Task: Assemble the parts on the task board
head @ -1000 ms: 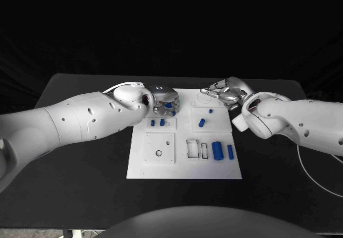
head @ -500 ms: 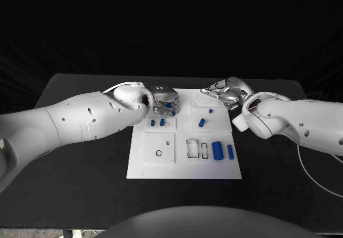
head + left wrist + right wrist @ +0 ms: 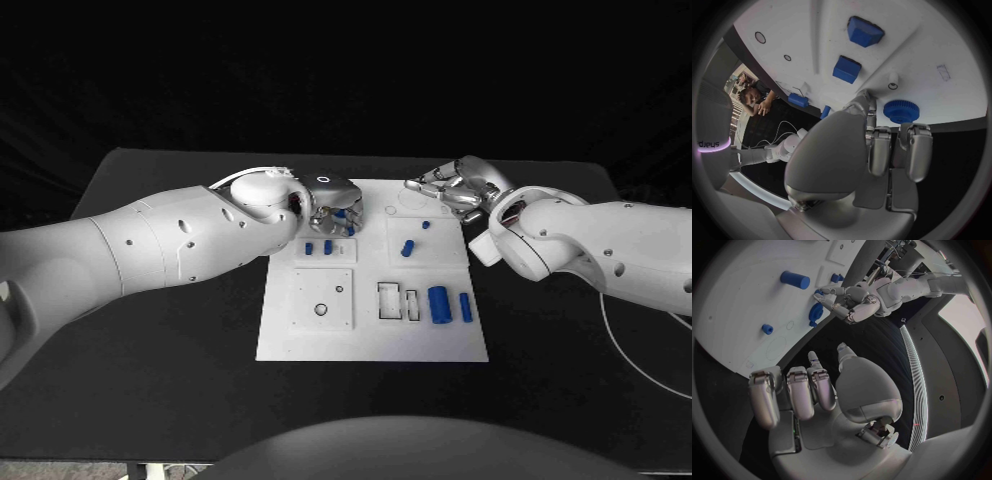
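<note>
The white task board [image 3: 372,335] lies in the middle of the table. My left hand [image 3: 335,200] hovers over its far left corner, fingers curled round a blue gear [image 3: 343,213]. In the left wrist view the gear [image 3: 902,111] sits at the board's edge between thumb and fingertips [image 3: 879,142]. The right wrist view shows the same gear [image 3: 815,313] under the left hand [image 3: 848,304]. My right hand [image 3: 454,188] holds nothing at the far right corner, beyond the board's edge; its fingers [image 3: 798,395] lie loosely side by side.
Two small blue blocks [image 3: 317,246] stand below the left hand, and a slanted blue piece [image 3: 408,247] mid-board. A thick blue cylinder [image 3: 438,304] and a thin one [image 3: 464,306] lie near the right edge, beside rectangular slots [image 3: 389,300]. Black table [image 3: 173,380] surrounds the board.
My left hand has settled slightly over the gear, and about as much blue shows beneath it. The right hand and the other parts have not moved.
</note>
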Robot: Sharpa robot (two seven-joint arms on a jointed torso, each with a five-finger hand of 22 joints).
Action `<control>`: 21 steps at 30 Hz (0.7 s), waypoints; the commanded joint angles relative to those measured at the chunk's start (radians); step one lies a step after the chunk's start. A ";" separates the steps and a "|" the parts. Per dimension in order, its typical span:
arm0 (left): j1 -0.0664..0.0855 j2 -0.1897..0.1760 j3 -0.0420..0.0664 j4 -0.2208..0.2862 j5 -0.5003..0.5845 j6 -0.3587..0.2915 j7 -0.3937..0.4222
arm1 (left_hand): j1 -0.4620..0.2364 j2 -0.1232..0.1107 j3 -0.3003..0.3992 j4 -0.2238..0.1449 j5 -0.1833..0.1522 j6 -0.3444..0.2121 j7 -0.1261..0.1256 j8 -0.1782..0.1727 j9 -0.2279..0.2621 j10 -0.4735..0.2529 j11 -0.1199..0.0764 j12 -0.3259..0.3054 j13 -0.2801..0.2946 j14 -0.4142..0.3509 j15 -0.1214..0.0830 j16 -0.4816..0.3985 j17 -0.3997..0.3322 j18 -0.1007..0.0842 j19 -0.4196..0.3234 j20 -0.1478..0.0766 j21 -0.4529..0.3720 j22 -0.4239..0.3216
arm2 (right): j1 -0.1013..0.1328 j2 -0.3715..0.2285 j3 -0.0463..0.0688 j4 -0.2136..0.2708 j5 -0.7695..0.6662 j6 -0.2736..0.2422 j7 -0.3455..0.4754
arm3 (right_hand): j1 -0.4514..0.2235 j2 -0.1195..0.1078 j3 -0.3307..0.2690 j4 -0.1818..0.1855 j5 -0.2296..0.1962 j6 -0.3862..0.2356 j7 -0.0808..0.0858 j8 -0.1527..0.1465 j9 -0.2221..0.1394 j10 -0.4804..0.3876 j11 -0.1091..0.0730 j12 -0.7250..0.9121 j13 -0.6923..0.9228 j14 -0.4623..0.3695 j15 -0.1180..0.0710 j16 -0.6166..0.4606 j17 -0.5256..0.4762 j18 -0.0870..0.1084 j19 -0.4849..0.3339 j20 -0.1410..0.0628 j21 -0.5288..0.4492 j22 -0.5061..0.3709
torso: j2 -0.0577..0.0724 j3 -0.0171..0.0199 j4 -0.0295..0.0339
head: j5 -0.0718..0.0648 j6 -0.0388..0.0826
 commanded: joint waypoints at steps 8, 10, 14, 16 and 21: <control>0.000 -0.019 0.001 0.033 -0.024 -0.039 0.014 | 0.003 -0.001 0.004 0.002 -0.004 0.006 0.003 0.002 0.000 0.007 0.003 0.000 -0.002 0.106 0.004 0.003 0.263 -0.008 0.105 -0.005 0.002 0.263 | -0.001 0.001 0.000 -0.002 -0.004 0.014 0.000 | 0.006 0.007 -0.007 0.001 0.004 0.004 0.002 0.003 0.001 0.103 0.007 -0.005 0.261 0.104 0.006 0.004 0.263 -0.007 0.105 0.008 0.004 0.263 | 0.000 0.0002 0.0006 | 0.002 0.000; 0.005 -0.027 0.002 0.046 -0.025 -0.047 0.011 | 0.003 -0.001 0.004 0.002 -0.004 0.006 0.003 0.002 0.000 0.007 0.003 -0.001 -0.002 0.106 0.004 0.003 0.263 -0.008 0.105 -0.005 0.002 0.263 | -0.001 0.001 0.000 -0.002 -0.004 0.014 0.000 | 0.006 0.007 -0.007 0.001 0.004 0.004 0.002 0.003 0.001 0.103 0.007 -0.005 0.261 0.104 0.006 0.004 0.263 -0.007 0.105 0.008 0.004 0.263 | 0.000 0.0003 -0.0001 | 0.003 0.000; 0.022 -0.044 0.004 0.072 -0.027 -0.053 0.003 | 0.003 -0.002 0.004 0.002 -0.004 0.007 0.003 0.002 0.000 0.007 0.003 -0.001 -0.002 0.106 0.004 0.003 0.263 -0.008 0.105 -0.005 0.002 0.263 | -0.001 0.002 0.000 -0.004 -0.004 0.014 -0.001 | 0.006 0.007 -0.007 0.001 0.004 0.004 0.002 0.003 0.001 0.103 0.007 -0.005 0.261 0.104 0.006 0.004 0.263 -0.007 0.105 0.008 0.004 0.263 | -0.001 0.0006 0.0014 | 0.003 0.000; 0.035 -0.054 0.005 0.086 -0.030 -0.052 -0.001 | 0.002 -0.002 0.004 0.003 -0.004 0.007 0.003 0.002 0.000 0.008 0.003 -0.001 -0.002 0.106 0.004 0.003 0.263 -0.008 0.105 -0.005 0.002 0.263 | -0.001 0.003 0.000 -0.004 -0.004 0.014 -0.001 | 0.006 0.007 -0.007 0.001 0.004 0.004 0.002 0.003 0.001 0.103 0.007 -0.005 0.261 0.104 0.006 0.004 0.263 -0.007 0.105 0.008 0.004 0.263 | 0.000 0.0008 0.0000 | 0.004 0.000; 0.062 -0.076 0.005 0.118 -0.034 -0.044 -0.011 | 0.000 -0.003 0.004 0.004 -0.004 0.008 0.004 0.002 0.000 0.009 0.004 -0.003 -0.002 0.106 0.005 0.003 0.263 -0.008 0.105 -0.004 0.002 0.263 | -0.002 0.003 0.000 -0.005 -0.004 0.015 -0.002 | 0.006 0.007 -0.007 0.001 0.004 0.004 0.002 0.003 0.001 0.103 0.007 -0.005 0.261 0.104 0.006 0.004 0.263 -0.007 0.105 0.008 0.004 0.263 | -0.001 0.0003 0.0012 | -0.002 -0.002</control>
